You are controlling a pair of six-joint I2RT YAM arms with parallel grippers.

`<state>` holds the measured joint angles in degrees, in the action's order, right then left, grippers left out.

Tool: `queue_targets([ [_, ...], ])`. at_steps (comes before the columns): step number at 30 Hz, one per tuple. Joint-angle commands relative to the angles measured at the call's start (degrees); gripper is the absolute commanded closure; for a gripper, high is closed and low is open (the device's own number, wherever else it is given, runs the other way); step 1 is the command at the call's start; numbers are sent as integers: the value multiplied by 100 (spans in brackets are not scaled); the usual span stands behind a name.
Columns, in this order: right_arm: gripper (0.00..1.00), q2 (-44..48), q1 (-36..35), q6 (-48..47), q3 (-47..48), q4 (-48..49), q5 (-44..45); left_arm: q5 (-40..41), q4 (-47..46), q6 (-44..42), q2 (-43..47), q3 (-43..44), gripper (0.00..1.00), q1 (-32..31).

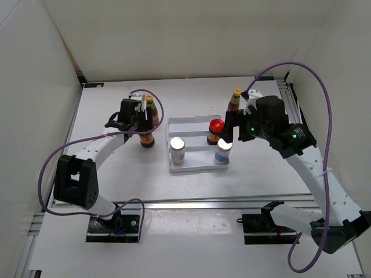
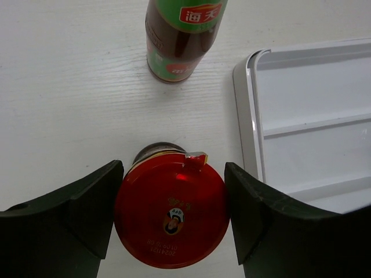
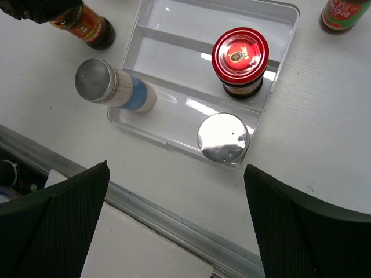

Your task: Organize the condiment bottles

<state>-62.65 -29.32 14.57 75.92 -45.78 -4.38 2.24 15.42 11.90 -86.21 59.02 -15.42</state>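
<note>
My left gripper (image 1: 138,123) (image 2: 174,211) is shut on the lid of a squat red-lidded jar (image 1: 146,139) (image 2: 170,214) left of the white tray (image 1: 197,169); I cannot tell whether the jar is lifted. A slim yellow-capped sauce bottle (image 1: 151,107) (image 2: 182,37) stands just behind it. In the tray stand the other red-lidded jar (image 1: 215,130) (image 3: 240,55) and two silver-topped shakers (image 1: 177,149) (image 1: 222,152) (image 3: 223,136). The second slim bottle (image 1: 235,99) (image 3: 342,13) stands behind the tray's right corner. My right gripper (image 1: 233,134) (image 3: 177,226) is open and empty above the tray's near right corner.
The tray (image 2: 301,116) (image 3: 174,23) has ridged compartments; its far-left part holds nothing. A metal rail (image 1: 191,204) runs along the table's near edge. White walls close in the table on the left, back and right.
</note>
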Motion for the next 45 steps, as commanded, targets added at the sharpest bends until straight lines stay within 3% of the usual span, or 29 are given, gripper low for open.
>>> queue_targets([
  [1, 0, 122, -21, -24, -86, -71, -28, -136, -48, 49, 35, 250, 23, -31],
  [7, 0, 174, -21, -77, -138, -176, 25, -75, 119, -4, 148, 504, 51, -93],
  [8, 0, 174, -21, -77, -139, -177, 25, -75, 119, -56, 149, 653, 60, -171],
  [14, 0, 174, -21, -77, -139, -177, 25, 128, 356, -162, 316, 1329, 82, -479],
  [22, 0, 174, -21, -77, -139, -230, 25, 321, 471, -223, 369, 2024, 87, -813],
  [28, 0, 122, -21, -77, -139, -230, -28, 22, 471, -223, -141, 2455, 88, -1103],
  [38, 0, 122, -21, -130, -139, -335, 87, -171, 225, 67, -405, 1973, 89, -1692],
  [45, 0, 122, -21, -130, -192, -335, 87, -171, 172, 119, -571, 1578, 89, -1745],
])
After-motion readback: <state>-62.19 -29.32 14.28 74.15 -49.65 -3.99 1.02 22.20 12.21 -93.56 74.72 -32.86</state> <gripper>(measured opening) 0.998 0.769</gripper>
